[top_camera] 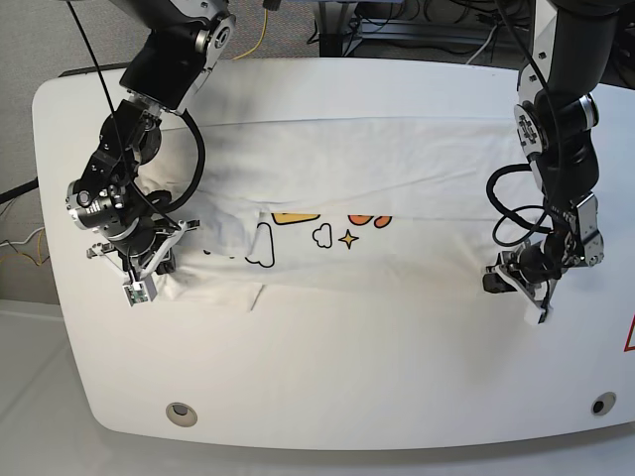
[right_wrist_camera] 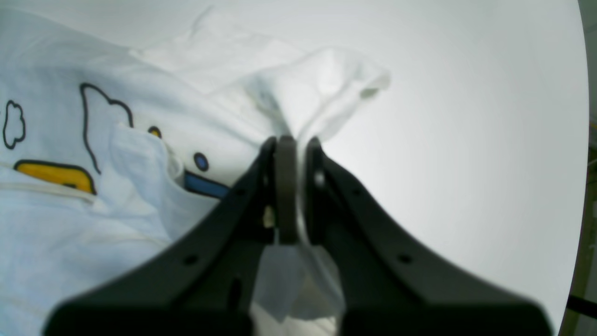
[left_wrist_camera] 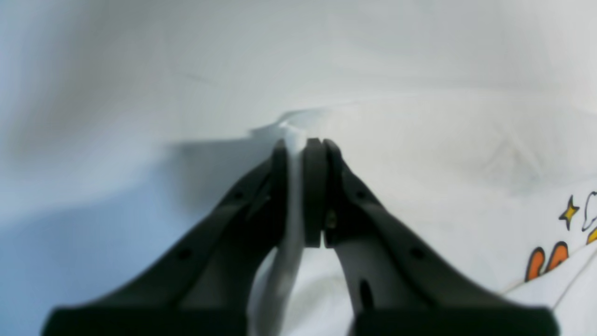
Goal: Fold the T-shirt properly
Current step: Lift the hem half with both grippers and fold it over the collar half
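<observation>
No readable text, T-shirt (top_camera: pixel 397 159) bears only picture prints, no lettering

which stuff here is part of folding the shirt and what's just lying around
Part of the job:
- T-shirt, spread across the table
- left gripper, shut on the T-shirt
- right gripper, shut on the T-shirt

Just there:
- table, only the surface under the T-shirt
- cables on the floor behind the table

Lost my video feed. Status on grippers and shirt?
Left gripper shut on T-shirt edge. Right gripper shut on the other end. Shirt stretched across table. Nothing in the way.
</observation>
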Tool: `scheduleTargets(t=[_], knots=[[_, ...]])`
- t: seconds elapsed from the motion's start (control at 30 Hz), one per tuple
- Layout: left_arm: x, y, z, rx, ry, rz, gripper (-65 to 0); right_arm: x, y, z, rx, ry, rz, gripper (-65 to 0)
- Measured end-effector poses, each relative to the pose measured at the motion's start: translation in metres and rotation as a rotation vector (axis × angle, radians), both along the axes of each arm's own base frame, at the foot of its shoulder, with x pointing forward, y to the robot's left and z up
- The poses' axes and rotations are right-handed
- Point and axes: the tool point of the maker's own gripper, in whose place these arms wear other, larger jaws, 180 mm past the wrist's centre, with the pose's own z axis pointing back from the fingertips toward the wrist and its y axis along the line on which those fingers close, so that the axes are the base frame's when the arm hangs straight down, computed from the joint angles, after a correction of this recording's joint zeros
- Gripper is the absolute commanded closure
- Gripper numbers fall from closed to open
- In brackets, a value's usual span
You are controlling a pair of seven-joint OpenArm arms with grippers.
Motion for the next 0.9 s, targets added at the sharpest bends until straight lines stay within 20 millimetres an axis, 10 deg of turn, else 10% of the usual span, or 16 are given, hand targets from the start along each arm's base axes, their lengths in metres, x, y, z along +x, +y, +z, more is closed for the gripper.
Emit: scheduleTargets(t=[0.9], knots=[[-0.013,0.022,0.035,0.218,0.075,-0.097,-2.9,-0.015,-0.01,0.027,-0.091,-0.026,-0.02,0.0]])
